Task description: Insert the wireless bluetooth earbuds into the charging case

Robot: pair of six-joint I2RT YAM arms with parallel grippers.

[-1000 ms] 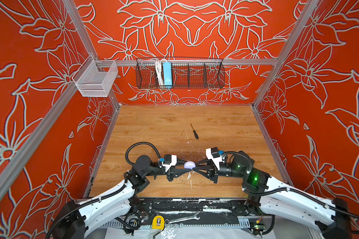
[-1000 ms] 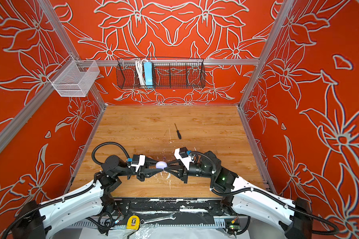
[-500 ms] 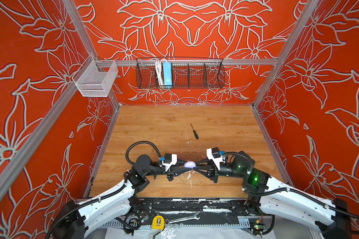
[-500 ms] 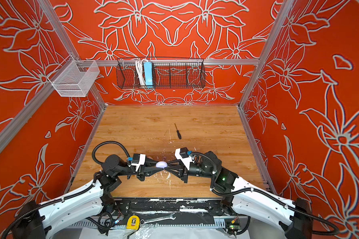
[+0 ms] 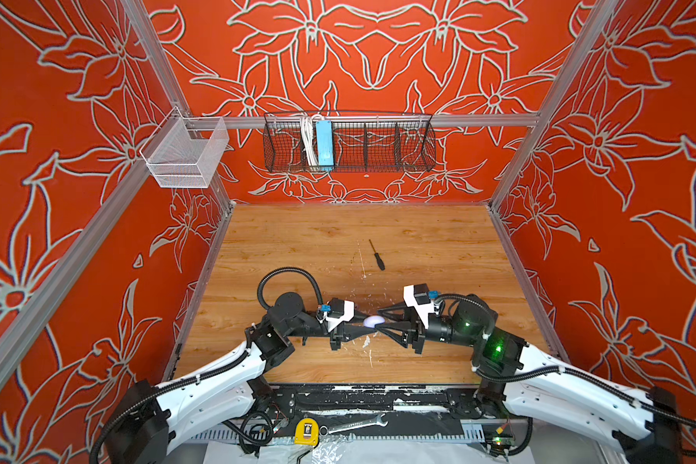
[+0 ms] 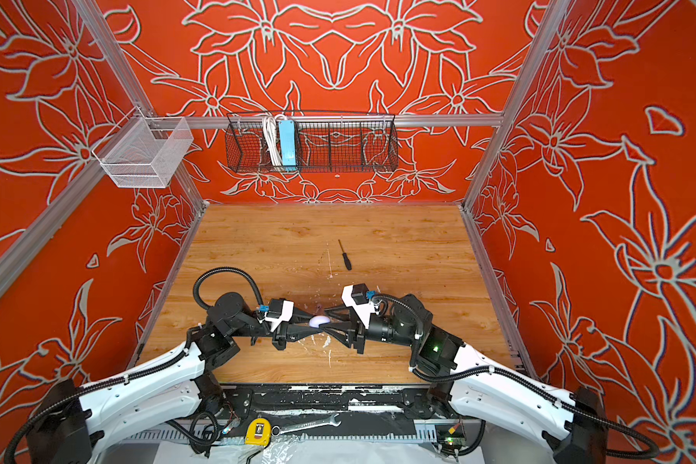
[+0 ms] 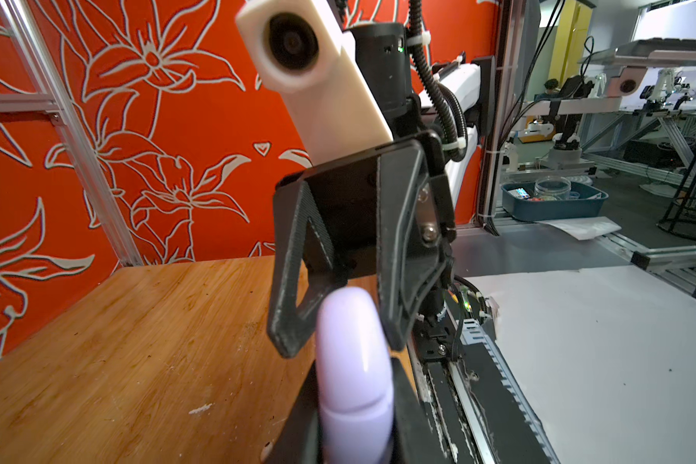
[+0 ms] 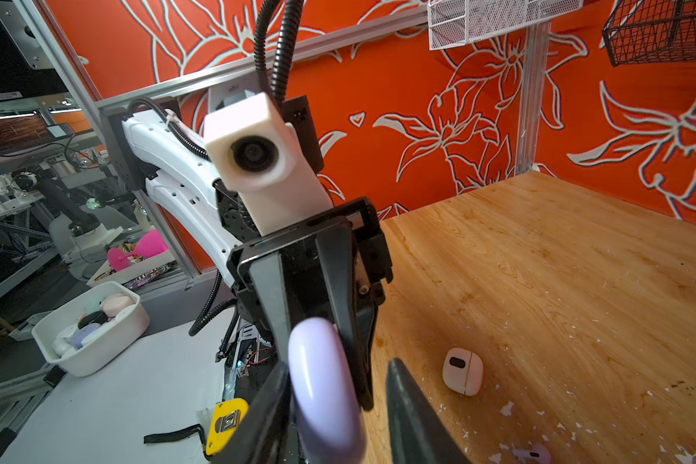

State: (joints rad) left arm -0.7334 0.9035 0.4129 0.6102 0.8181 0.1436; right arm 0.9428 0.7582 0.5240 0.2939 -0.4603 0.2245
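Right wrist: cream case, lavender earbud | left wrist: only lavender case

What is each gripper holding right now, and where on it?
The left gripper clamps the lavender charging case at its end facing that arm. The right gripper has its jaws open around the opposite end, gripping nothing.
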